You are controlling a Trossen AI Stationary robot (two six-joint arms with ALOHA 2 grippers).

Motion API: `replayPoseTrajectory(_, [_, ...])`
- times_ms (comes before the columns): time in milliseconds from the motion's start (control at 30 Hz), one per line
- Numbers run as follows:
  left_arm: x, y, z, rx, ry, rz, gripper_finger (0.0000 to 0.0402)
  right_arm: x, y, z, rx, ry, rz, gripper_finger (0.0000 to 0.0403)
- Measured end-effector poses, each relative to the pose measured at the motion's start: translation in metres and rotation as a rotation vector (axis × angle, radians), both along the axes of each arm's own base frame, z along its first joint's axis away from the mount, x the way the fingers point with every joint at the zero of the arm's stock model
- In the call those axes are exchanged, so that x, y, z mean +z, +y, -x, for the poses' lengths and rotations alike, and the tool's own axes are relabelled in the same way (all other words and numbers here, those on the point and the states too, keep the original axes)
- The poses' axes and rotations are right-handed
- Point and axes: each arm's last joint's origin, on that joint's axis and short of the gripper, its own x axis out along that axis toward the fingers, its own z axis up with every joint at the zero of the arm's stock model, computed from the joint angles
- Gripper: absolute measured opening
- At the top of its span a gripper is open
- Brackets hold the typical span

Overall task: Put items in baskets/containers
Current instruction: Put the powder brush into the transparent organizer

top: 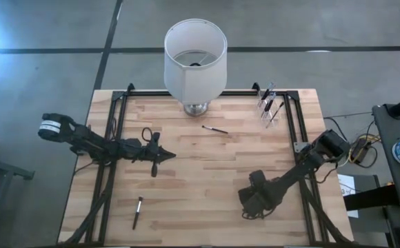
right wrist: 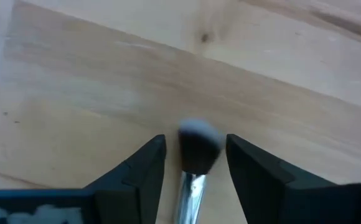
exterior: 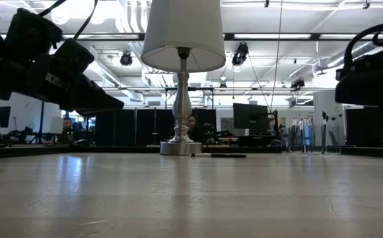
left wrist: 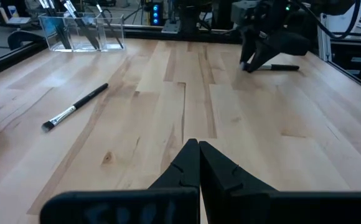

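- Pale wooden tabletop (top: 207, 179) fills the high view, with a white lamp (top: 195, 58) at its far edge and a dim workshop behind in the low view.
- A clear cup (top: 270, 110) stands at the far right corner and already holds several brushes upright, so the sorting looks partly done.
- The right gripper (right wrist: 196, 162) is low over the near right part of the table, fingers spread with a brush (right wrist: 196, 155) lying between them, not pinched; the straddle reads as lining up for a pick.
- That brush shows a dark bristle head with a pale tip and a silvery ferrule behind it.
- The left gripper (left wrist: 199, 165) hangs over the left middle of the table, fingers pressed together on nothing, apparently waiting.
- A second brush (top: 215, 129) lies flat near the lamp base, well apart from both grippers.
- A third brush (top: 137, 211) lies near the front left edge: thin, dark-handled, silvery toward the head.
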Motion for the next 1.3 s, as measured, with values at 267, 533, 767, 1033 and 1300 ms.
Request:
replayPoseTrajectory(267, [0.0, 0.0, 0.0, 0.003, 0.001, 0.008, 0.0, -0.006, -0.001, 0.0, 0.04, -0.035, -0.021, 0.0096])
replayPoseTrajectory(533, [0.0, 0.0, 0.0, 0.007, 0.001, 0.024, 0.0, 0.007, 0.005, -0.009, 0.165, -0.08, -0.061, 0.0016])
replayPoseTrajectory(767, [0.001, 0.0, -0.001, 0.008, -0.005, 0.036, 0.0, 0.033, 0.0, -0.012, 0.292, -0.225, 0.065, 0.0014])
replayPoseTrajectory(1033, [0.007, 0.0, -0.007, 0.008, -0.035, 0.038, 0.0, 0.043, -0.018, -0.022, 0.514, -0.444, 0.295, 0.0013])
replayPoseTrajectory(1300, [0.011, -0.001, -0.01, 0.008, -0.047, 0.038, 0.0, 0.03, -0.071, -0.037, 0.771, -0.656, 0.462, 0.0013])
